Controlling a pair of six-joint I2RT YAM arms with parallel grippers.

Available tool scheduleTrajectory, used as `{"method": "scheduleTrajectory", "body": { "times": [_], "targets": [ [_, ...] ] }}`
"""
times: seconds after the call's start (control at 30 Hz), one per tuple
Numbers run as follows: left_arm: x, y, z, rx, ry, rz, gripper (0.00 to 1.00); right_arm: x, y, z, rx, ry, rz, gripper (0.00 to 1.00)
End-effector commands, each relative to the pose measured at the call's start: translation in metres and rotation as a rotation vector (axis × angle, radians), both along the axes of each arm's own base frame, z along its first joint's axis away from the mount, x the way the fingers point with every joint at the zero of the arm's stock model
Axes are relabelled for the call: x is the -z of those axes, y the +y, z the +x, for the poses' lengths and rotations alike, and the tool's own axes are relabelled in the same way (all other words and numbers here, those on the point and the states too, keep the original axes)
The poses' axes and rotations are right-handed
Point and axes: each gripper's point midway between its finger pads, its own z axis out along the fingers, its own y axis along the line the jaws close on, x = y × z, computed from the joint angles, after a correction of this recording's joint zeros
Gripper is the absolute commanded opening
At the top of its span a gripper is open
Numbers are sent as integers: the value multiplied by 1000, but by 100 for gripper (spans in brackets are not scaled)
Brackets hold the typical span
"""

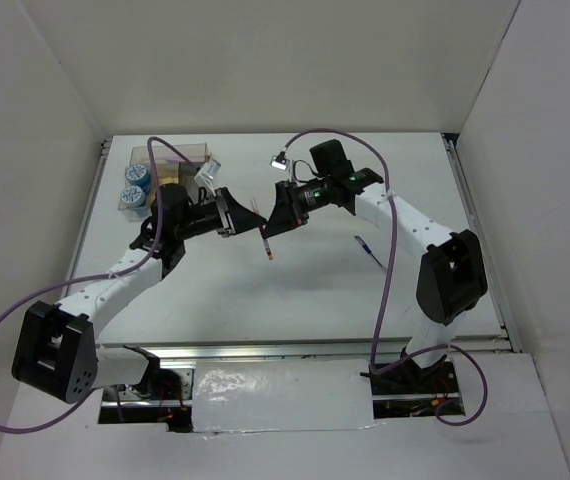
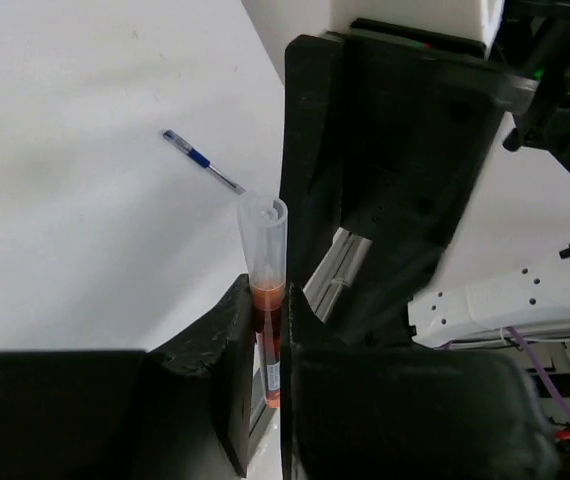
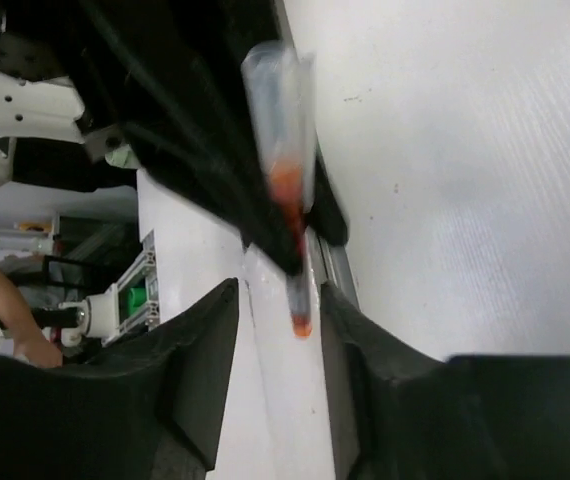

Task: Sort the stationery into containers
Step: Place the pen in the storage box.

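Note:
The red-orange pen (image 1: pixel 266 245) hangs above the table's middle, between the two arms. My left gripper (image 2: pixel 268 300) is shut on its orange barrel, and its clear cap end (image 2: pixel 263 235) sticks out past the fingers. My right gripper (image 3: pixel 280 300) faces the left one and stands open around the pen's tip (image 3: pixel 301 322) without touching it. In the top view the left gripper (image 1: pixel 245 214) and the right gripper (image 1: pixel 273 228) nearly meet. The blue pen (image 1: pixel 368 251) lies on the table to the right. The clear and tan organiser (image 1: pixel 170 158) stands at the back left.
Two small round blue tubs (image 1: pixel 134 186) sit by the organiser's left side. The blue pen (image 2: pixel 203 160) also shows on the table in the left wrist view. White walls enclose the table.

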Motion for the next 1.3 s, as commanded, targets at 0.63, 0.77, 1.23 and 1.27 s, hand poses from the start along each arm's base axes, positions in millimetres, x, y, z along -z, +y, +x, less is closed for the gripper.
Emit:
{"method": "scheduleTrajectory", "body": {
  "times": [0.63,0.77,1.23,1.27],
  "targets": [
    [51,233,259,-640,-59,910,4,56,-179,80,577,-129,-421,57],
    [48,235,280,-637,-93,925,5,56,-184,80,587,-127,-421,57],
    [129,235,270,-520,95,970,13,85,-216,89,683,-95,-603,56],
    [134,235,266,-510,109,970,14,89,-217,89,684,-85,-617,56]
  ]
}}
